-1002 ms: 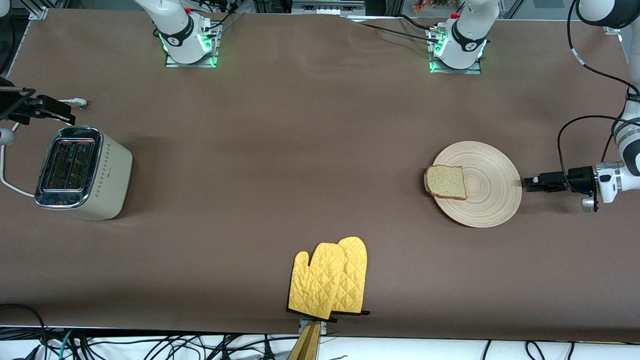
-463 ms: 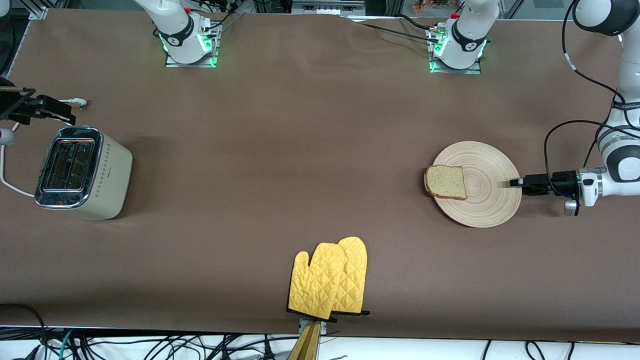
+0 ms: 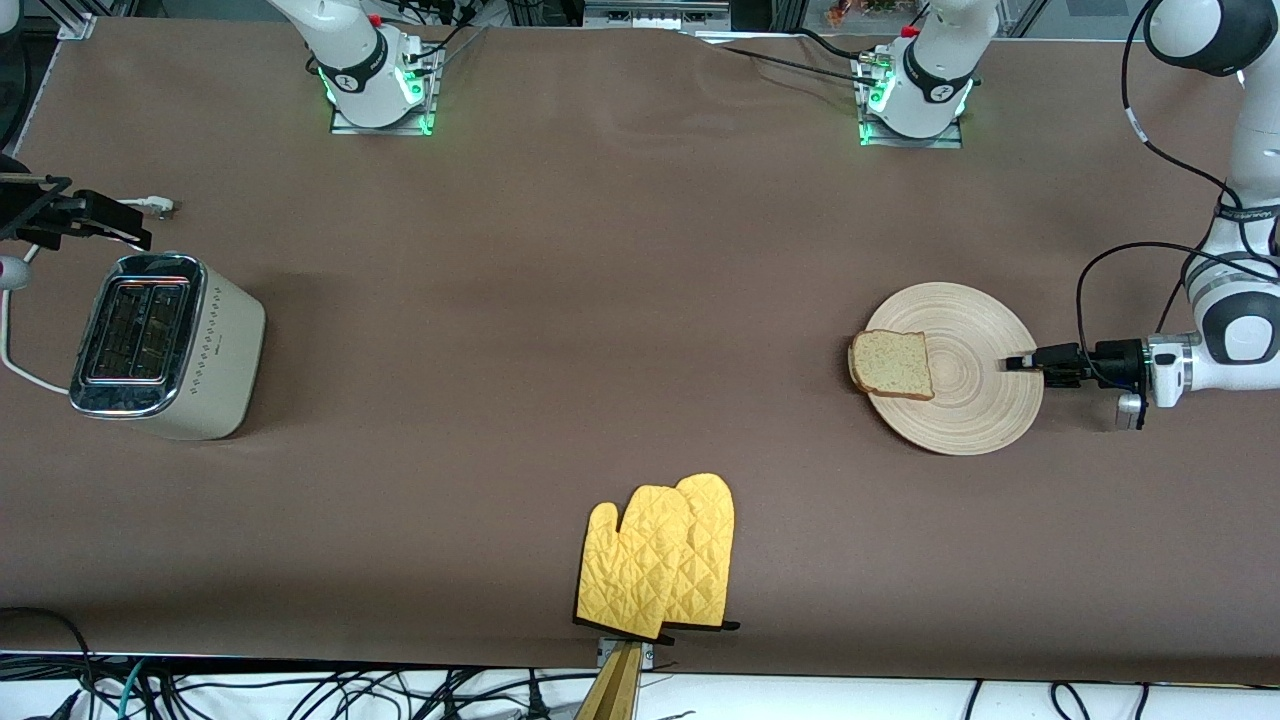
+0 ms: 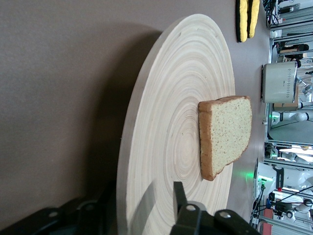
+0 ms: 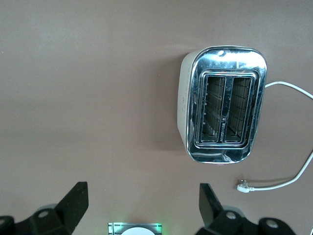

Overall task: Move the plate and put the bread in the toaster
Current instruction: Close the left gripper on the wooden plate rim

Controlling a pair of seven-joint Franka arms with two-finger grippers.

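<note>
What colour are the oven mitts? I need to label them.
Bright yellow, quilted in a diamond pattern, with dark edging: the oven mitts show best in the front view.

Left arm: reaches in low from its end of the table, forearm level; wrist turned sideways
Left gripper (image 3: 1018, 363): level at the plate's (image 3: 985, 420) rim; one finger (image 4: 179, 200) above the rim, the other below
Right arm: waits
Right gripper (image 5: 142, 205): hovering above the toaster (image 5: 222, 105); fingers spread wide, nothing held

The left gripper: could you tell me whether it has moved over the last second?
Yes. The left gripper has slid in over the plate rim, toward the bread.
</note>
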